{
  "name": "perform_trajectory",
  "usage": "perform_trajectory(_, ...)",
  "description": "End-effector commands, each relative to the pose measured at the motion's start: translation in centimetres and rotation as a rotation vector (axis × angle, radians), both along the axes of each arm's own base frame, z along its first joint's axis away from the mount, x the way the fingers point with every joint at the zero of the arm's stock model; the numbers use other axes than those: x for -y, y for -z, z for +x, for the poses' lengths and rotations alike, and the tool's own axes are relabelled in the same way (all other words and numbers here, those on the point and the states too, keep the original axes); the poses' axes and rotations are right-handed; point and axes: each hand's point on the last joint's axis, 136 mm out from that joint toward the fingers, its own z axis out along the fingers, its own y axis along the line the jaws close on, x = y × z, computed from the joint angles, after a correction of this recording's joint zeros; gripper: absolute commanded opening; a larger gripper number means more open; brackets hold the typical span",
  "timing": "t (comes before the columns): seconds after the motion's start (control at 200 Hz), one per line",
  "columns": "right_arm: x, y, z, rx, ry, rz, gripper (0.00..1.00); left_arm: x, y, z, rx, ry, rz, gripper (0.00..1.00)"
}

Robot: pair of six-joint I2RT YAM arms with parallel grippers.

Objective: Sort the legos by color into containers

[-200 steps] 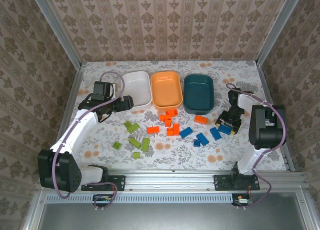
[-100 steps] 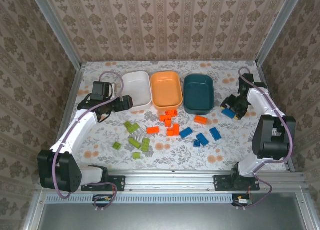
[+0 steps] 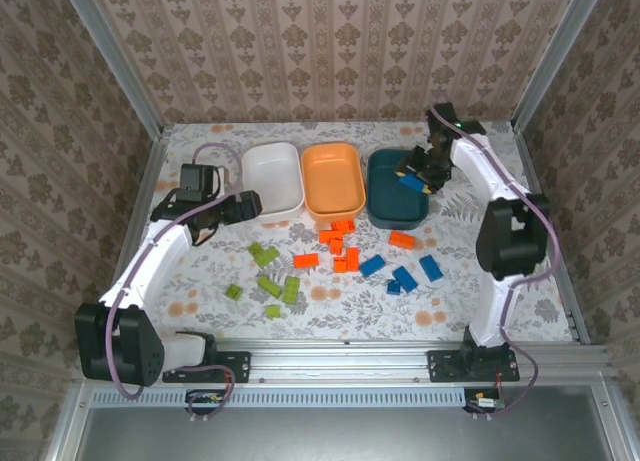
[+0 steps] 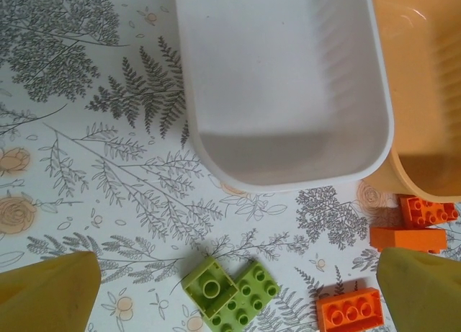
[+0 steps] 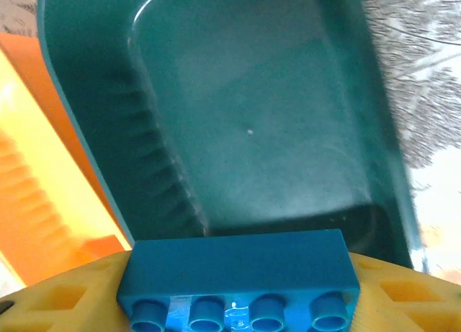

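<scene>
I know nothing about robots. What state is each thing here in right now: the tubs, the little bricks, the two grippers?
white tub, empty
orange tub, empty
dark teal tub, empty
blue brick, held above the dark teal tub
right gripper, shut on the blue brick
left gripper, open, holding nothing
loose bricks, lying unsorted on the table

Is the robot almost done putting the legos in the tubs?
Not nearly. Nothing is sorted yet: the white tub, orange tub and teal tub look empty. The right gripper holds one blue brick over the teal tub. The green bricks, orange bricks and other blue bricks lie loose on the table.
</scene>
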Motion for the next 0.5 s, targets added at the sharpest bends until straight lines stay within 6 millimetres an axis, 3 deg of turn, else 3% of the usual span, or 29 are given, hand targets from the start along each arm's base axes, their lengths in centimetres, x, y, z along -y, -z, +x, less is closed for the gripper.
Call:
perform_trajectory(0.0,-0.3,2.0,0.3,-0.091,-0.047,-0.055,0.6,-0.5,-0.3,-1.0,0.0,-0.012,-0.014,1.0)
perform_trajectory(0.25,-0.5,5.4,2.9,-0.123,-0.056,-0.087,0.61,-1.5,-0.1,-1.6,-0.019,-0.028,0.005,1.0)
perform_trajectory(0.365,-0.6,7.1,3.7,-0.147,-0.061,-0.093,0.65,-1.6,0.0,-1.6,-0.029,-0.03,0.009,1.0)
perform_trajectory(0.495,-0.7,7.3,4.8,-0.131,-0.058,-0.094,0.75,-1.6,-0.1,-1.4,-0.029,-0.03,0.012,1.0)
